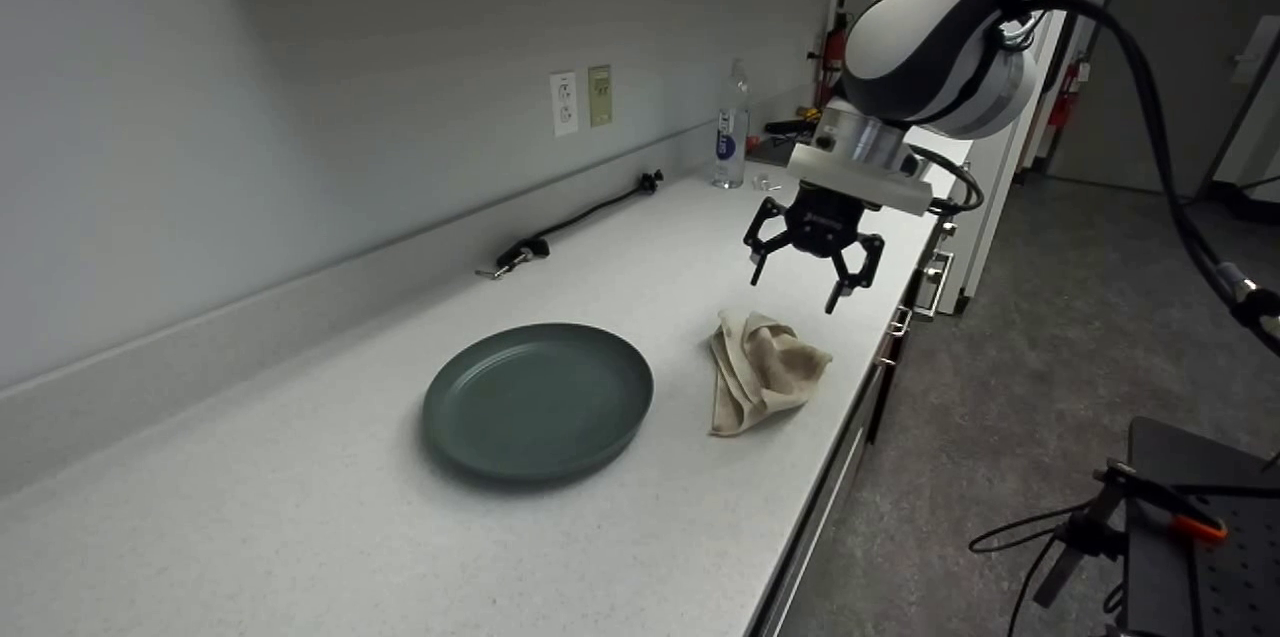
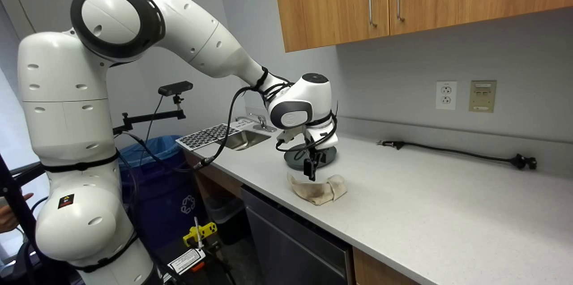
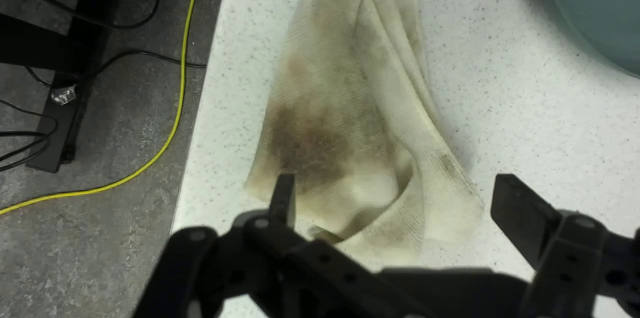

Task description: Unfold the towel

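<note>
A beige towel with dark stains lies crumpled and folded over on the white counter, seen in both exterior views [image 1: 768,372] [image 2: 317,192]. It also fills the middle of the wrist view [image 3: 330,93], with overlapping folds along its plate side and a raised, curled fold near my fingers. My gripper [image 1: 795,292] [image 2: 310,171] is open and empty, pointing down above the towel and apart from it. In the wrist view my gripper's fingers [image 3: 394,178] stand wide apart, with the towel's near end seen between them. The towel's lowest edge is partly hidden behind the gripper.
A dark green plate [image 1: 540,402] [image 2: 330,156] [image 3: 600,8] lies beside the towel. The counter's front edge [image 3: 197,138] runs close along the towel's opposite side. A black cable [image 1: 590,214] lies by the wall, with a water bottle [image 1: 731,142] farther along. A sink [image 2: 246,140] lies beyond the plate.
</note>
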